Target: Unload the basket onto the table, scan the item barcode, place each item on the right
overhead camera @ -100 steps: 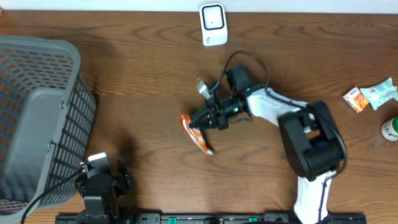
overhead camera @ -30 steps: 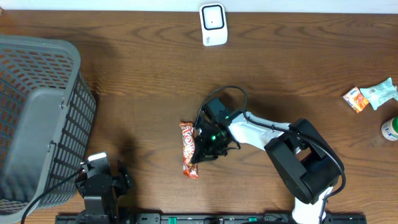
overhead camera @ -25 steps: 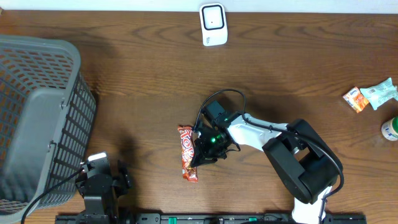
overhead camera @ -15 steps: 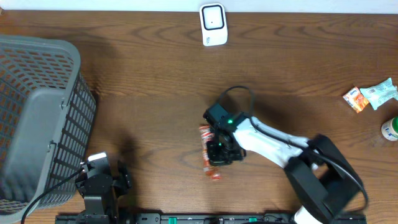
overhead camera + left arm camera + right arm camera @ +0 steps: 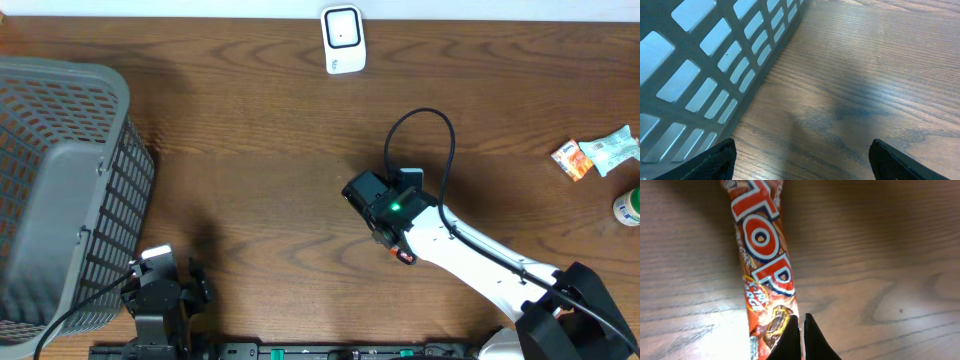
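Observation:
The item is a candy bar in a red and orange wrapper, lying lengthwise over the wooden table in the right wrist view. My right gripper is shut on the right edge of its near end. From overhead only a red tip of the bar shows below the right gripper; the arm hides the remainder. The white scanner stands at the table's far edge, well away from the bar. At the front left, my left gripper is open over bare wood.
A large grey basket fills the left side, and its wall is close beside the left gripper. At the far right lie an orange packet, a green and white packet and a bottle.
The right gripper has carried the candy bar to the right across the table's middle, and the arm has swung round. The left arm has stayed still.

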{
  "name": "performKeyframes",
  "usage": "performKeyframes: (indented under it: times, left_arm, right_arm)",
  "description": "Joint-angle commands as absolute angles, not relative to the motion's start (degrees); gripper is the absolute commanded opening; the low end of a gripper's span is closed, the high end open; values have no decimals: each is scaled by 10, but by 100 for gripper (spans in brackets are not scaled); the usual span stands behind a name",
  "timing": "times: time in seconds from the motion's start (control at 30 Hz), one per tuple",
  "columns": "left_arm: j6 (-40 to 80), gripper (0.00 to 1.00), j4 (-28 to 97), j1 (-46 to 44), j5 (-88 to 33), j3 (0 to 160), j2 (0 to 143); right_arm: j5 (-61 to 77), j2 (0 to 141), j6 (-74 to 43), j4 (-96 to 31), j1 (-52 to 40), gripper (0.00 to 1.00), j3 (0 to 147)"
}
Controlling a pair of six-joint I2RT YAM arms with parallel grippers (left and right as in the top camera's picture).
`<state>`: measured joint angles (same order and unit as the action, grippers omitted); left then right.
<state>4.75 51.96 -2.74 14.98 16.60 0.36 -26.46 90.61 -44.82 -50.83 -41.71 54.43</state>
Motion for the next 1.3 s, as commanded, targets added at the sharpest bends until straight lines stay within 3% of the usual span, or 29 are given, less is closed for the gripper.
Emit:
performKeyframes:
  times: [0.0, 0.03, 0.07, 0.1, 0.13, 0.23, 0.37, 0.43, 0.93, 1.27]
  left_arm:
    - [52, 85, 538, -29, 155, 161, 2]
    - [52, 85, 538, -29, 155, 161, 2]
    - [52, 85, 538, -29, 155, 161, 2]
    - [52, 85, 538, -29, 155, 161, 2]
    - [52, 85, 538, -29, 155, 161, 2]
    - [52, 85, 538, -29, 155, 161, 2]
    - [52, 85, 538, -29, 155, 161, 2]
    - [52, 85, 538, -29, 155, 161, 2]
    - [52, 85, 538, -29, 155, 161, 2]
    - [52, 85, 538, -29, 155, 161, 2]
  right_arm:
    - [-292, 902, -463, -508, -418, 1, 545]
    - [-275, 902, -463, -507, -416, 11, 545]
    - [-249, 902, -462, -506, -415, 37, 545]
    - [-216, 902, -462, -506, -413, 54, 545]
    - [-190, 903, -462, -507, -412, 63, 544]
    - [-155, 903, -462, -507, -418, 76, 543]
    - [-166, 903, -458, -509, -460, 80, 543]
    - [-192, 906, -457, -516, -491, 98, 542]
    - [-236, 1060, -456, -538, -514, 99, 542]
    - [-237, 1071, -484, -575, -472, 99, 541]
